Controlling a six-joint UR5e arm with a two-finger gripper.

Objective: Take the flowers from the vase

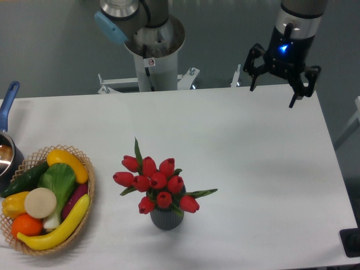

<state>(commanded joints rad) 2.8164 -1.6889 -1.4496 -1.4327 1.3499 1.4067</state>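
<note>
Flowers [156, 183] sit untouched in the vase [166, 219] while the end effector [279, 82] hangs open, empty, well apart, so the pickup remains undone.

One fixed cam, set high at the desk's [253, 140] front edge, tilted down and facing the arm's base [153, 48] at the far side. Mid-range: desk runs out of shot at left, floor beyond. No 2nd view to overlap.
</note>
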